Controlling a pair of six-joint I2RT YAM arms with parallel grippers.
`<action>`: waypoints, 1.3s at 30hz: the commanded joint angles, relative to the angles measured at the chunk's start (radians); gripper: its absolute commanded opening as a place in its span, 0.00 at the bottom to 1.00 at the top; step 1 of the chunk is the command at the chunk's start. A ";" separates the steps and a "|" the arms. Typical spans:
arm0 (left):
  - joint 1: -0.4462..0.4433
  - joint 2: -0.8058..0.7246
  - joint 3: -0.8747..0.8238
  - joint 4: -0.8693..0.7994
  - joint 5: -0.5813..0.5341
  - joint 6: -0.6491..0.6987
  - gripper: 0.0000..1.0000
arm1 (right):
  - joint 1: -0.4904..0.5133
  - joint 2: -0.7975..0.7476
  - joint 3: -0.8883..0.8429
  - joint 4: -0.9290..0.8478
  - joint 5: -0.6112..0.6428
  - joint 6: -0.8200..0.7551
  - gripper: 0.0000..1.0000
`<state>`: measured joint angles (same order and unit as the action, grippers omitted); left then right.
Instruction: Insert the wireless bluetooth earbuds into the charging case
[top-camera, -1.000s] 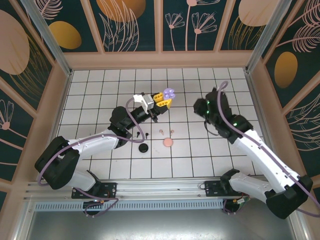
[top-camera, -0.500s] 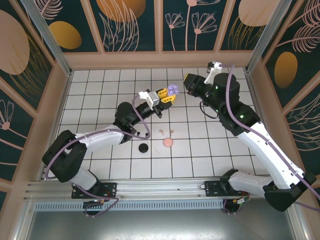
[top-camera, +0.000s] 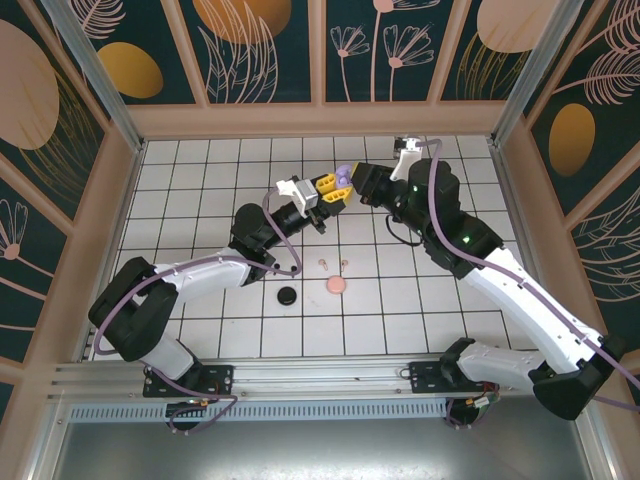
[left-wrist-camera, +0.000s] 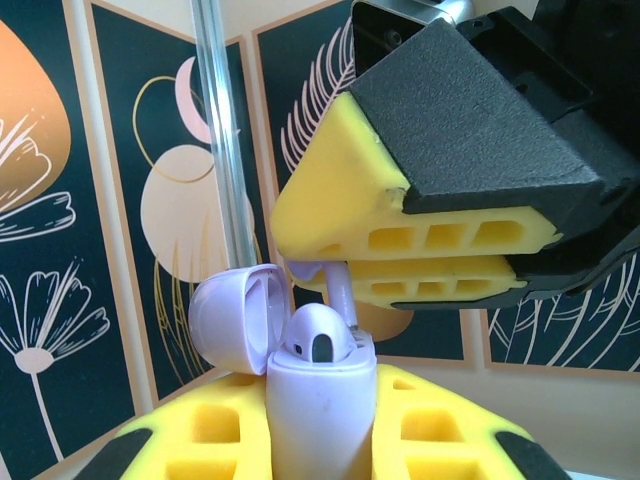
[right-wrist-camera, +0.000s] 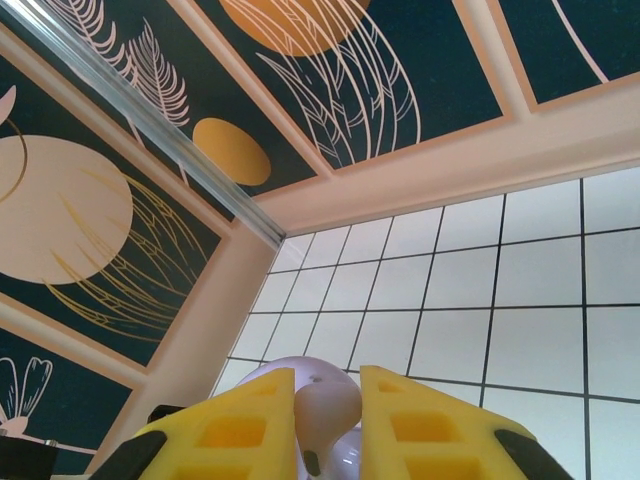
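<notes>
In the left wrist view my left gripper (left-wrist-camera: 320, 425) is shut on an upright lilac charging case (left-wrist-camera: 322, 400). Its lid (left-wrist-camera: 232, 318) is flipped open to the left, and one lilac earbud (left-wrist-camera: 320, 338) sits in it. Just above, my right gripper (left-wrist-camera: 335, 264) is shut on a second lilac earbud (left-wrist-camera: 341, 292), whose stem points down at the case's free slot. The right wrist view shows that earbud's head (right-wrist-camera: 326, 398) pinched between the yellow fingers. From above, the left gripper (top-camera: 330, 187) and the right gripper (top-camera: 357, 186) meet over the back middle of the floor. Two pink earbuds (top-camera: 333, 263) lie on the tiles.
A pink disc (top-camera: 336, 285) and a black disc (top-camera: 287, 295) lie on the tiled floor (top-camera: 420, 300) nearer the arm bases. Patterned walls enclose the floor, with a metal post (left-wrist-camera: 225, 150) in the far corner.
My right arm swung up from the right middle to the back, then left until its gripper reached the case. The left gripper shifted slightly right and back, still holding the case.
</notes>
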<state>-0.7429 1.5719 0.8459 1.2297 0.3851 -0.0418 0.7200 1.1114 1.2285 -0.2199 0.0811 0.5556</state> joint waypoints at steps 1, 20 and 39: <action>-0.006 0.004 0.030 0.052 0.000 -0.021 0.00 | 0.006 -0.008 -0.011 0.041 0.019 -0.002 0.19; -0.005 0.020 0.058 0.039 0.012 -0.035 0.00 | 0.039 0.016 -0.022 -0.019 0.000 -0.039 0.16; -0.005 0.027 0.052 0.037 0.015 -0.050 0.00 | 0.053 0.010 0.155 -0.105 0.124 -0.072 0.67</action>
<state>-0.7429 1.6005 0.8719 1.2171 0.3889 -0.0731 0.7830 1.1465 1.3094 -0.3077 0.1871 0.4877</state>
